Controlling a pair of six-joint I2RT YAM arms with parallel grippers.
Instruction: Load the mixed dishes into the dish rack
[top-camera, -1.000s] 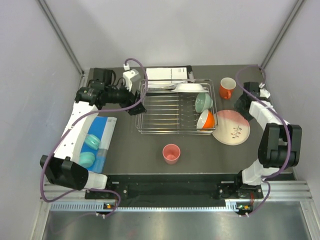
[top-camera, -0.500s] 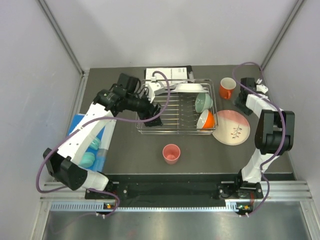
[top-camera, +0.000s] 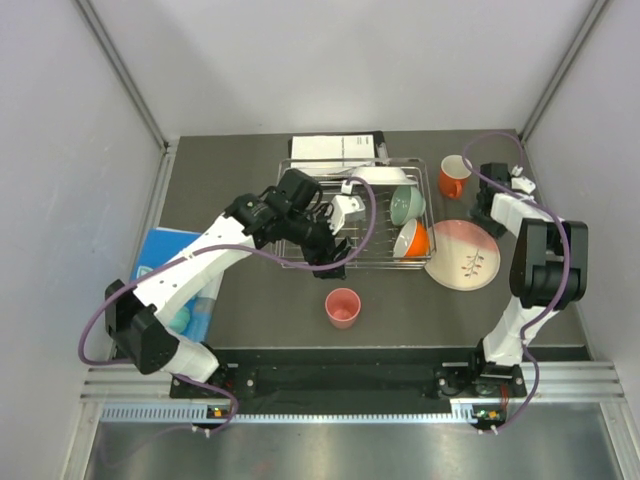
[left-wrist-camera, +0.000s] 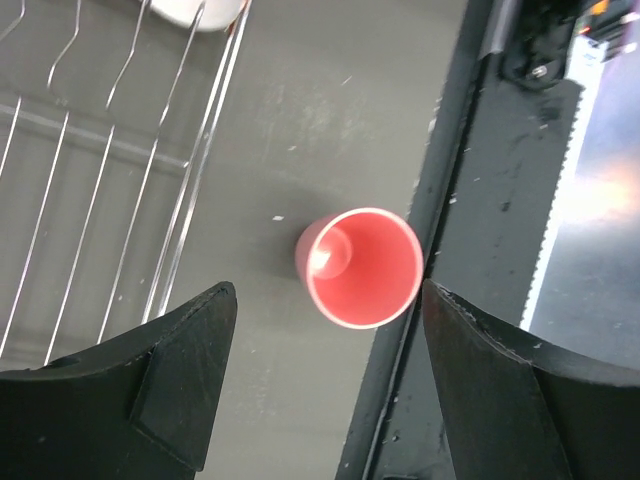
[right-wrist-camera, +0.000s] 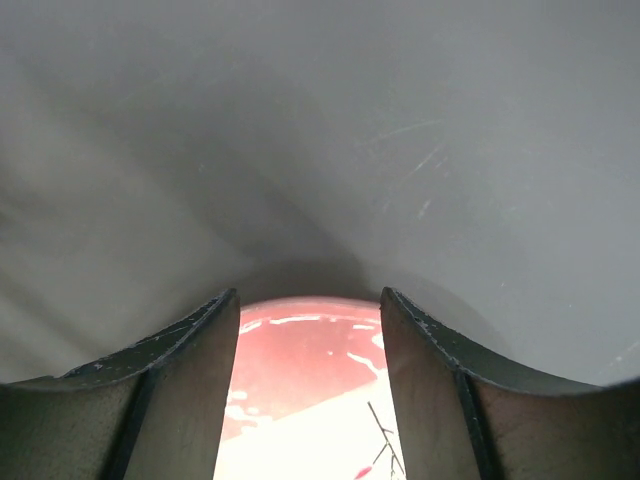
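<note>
Over grey table (left-wrist-camera: 330, 120), left gripper (left-wrist-camera: 328, 292) hangs wide above small pink cup (left-wrist-camera: 362, 268); right gripper (right-wrist-camera: 310, 300) parted, pale pink plate (right-wrist-camera: 310, 385) cropped.

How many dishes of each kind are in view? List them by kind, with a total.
Bowls: 2, mint-green bowl and orange bowl
Plates: 2, white plate and pink plate
Mugs: 1, orange mug
Cups: 1, pink cup
Total: 6

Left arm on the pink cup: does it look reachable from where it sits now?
Probably yes. The left fingers hang open over the cup, facing it. The cup stands upright on bare table, apart from the rack, with nothing between it and the fingers.
</note>
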